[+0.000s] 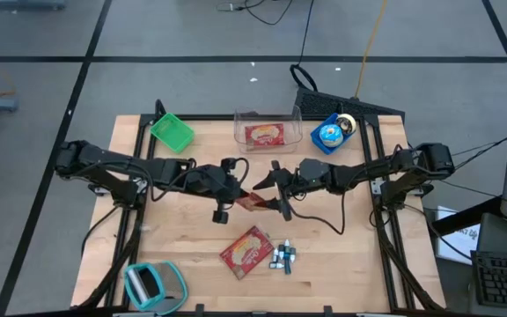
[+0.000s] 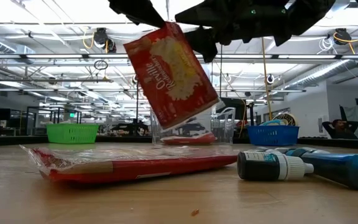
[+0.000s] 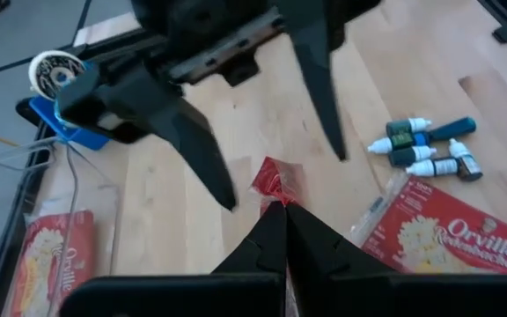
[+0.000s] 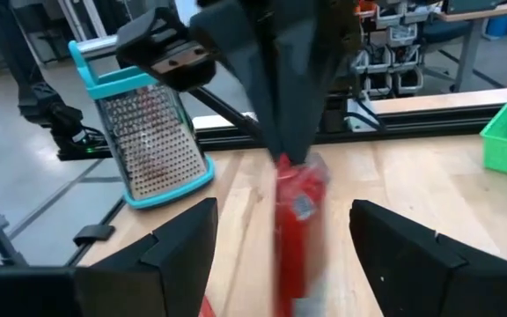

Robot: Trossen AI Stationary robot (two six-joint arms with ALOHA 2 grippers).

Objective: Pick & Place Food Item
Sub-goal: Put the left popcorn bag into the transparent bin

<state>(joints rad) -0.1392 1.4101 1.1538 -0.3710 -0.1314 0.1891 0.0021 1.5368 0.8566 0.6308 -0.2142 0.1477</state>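
A red popcorn packet (image 2: 173, 74) hangs in the air over the table's middle, also seen edge-on in the right wrist view (image 4: 294, 220). My left gripper (image 3: 284, 216) comes from the table's left and is shut on it. My right gripper (image 4: 284, 211) faces it from the right, open, with one finger on either side of the packet and a gap to each. A second popcorn packet (image 1: 246, 251) lies flat on the table nearer the front edge. A third lies in a clear container (image 1: 267, 132) at the back. My left gripper pinches the packet's upper end (image 3: 275, 185) between its two shut fingers. The fingers come from the table's left, slanting down. The packet hangs below them, tilted and lifted clear of the table.
Small dropper bottles (image 1: 282, 256) lie beside the flat packet. A green basket (image 1: 172, 132) stands at the back left and a blue basket (image 1: 330, 134) with a tape roll at the back right. A teal grater (image 1: 152, 286) stands at the front left corner.
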